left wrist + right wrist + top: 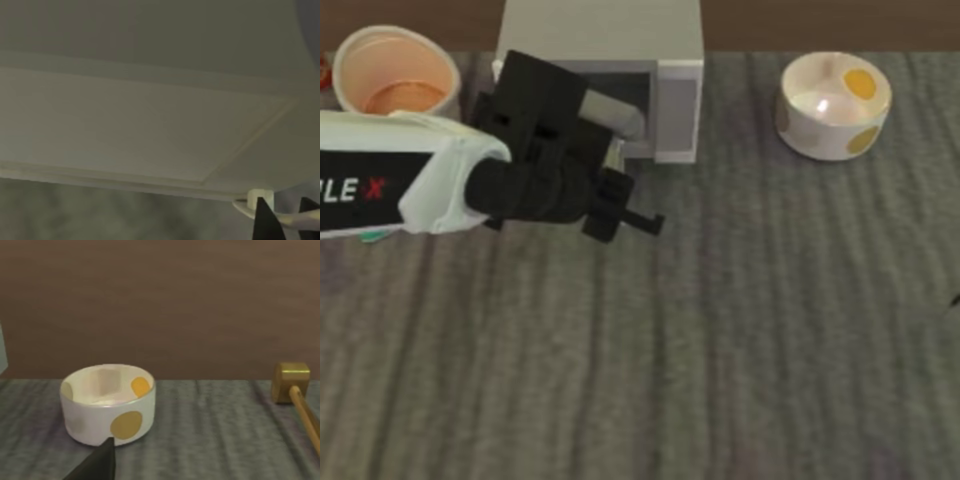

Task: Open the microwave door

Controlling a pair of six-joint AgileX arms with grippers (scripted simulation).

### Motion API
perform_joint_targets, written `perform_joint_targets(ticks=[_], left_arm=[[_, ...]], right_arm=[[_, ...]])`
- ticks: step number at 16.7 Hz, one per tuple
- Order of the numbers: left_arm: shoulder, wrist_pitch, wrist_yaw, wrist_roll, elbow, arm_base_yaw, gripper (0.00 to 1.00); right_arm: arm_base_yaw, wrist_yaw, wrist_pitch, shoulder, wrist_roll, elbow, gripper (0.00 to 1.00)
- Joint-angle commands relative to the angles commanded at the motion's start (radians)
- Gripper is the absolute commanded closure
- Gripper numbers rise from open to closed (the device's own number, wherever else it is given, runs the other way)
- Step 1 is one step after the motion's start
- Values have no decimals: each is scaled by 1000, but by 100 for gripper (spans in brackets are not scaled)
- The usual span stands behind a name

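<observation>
The silver-grey microwave (600, 35) stands at the back of the table, left of centre, with its grey control panel strip (680, 110) at the right front. My left gripper (612, 165) is at the front of the microwave, and the black wrist hides most of the microwave door (630, 85). In the left wrist view the door (150, 115) fills the picture from close up. Its pale handle (260, 197) runs across the two dark fingertips (263, 222), which stand apart. My right gripper (102, 462) shows only as a dark tip, parked off the table's right side.
A white bowl with yellow spots (833, 105) sits right of the microwave, also in the right wrist view (107, 405). A pale cup with an orange inside (395, 72) stands at the back left. A wooden mallet with a brass head (292, 382) lies farther right.
</observation>
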Motion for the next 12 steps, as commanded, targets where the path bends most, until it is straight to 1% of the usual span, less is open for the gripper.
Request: perform_joint_targets(ticks=[4,6,12], left_arm=[[0,0,0,0,0,0,100],[1,-1,10,-4,0,-7,100],[-22,2,48,53,-25,21,100]], right_arm=[[0,0,0,0,0,0,0],[0,0,0,0,0,0,0],[0,0,0,0,0,0,0]])
